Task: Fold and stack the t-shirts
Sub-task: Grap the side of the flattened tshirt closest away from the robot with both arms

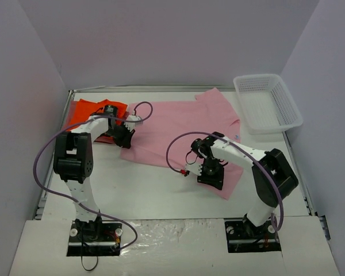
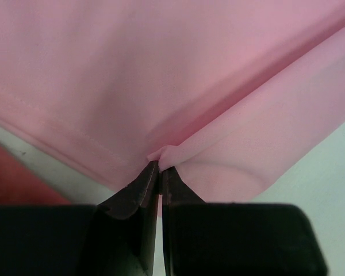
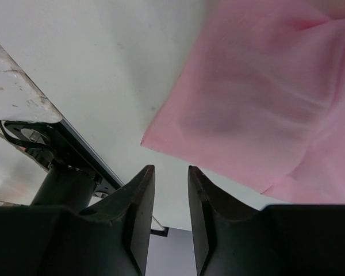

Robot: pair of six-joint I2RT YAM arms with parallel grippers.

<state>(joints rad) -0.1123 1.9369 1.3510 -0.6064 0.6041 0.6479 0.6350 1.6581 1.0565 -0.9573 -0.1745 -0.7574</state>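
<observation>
With left gripper [image 2: 160,170] clenched on shirt [image 2: 161,69] hem, lower centre, right gripper [image 3: 171,172] parted, empty near corner, readying fold.

White table [image 1: 155,184] is carrying cloth and one basket. Light pink t-shirt [image 1: 178,129] is lying spread across the far middle, one corner trailing toward the near right. Bright orange t-shirt [image 1: 83,112] is lying in the far left corner. Dull reddish cloth [image 2: 14,181] is lying just beside the pink hem, bare table showing between. White mesh basket [image 1: 267,103] is sitting at the far right corner.
</observation>
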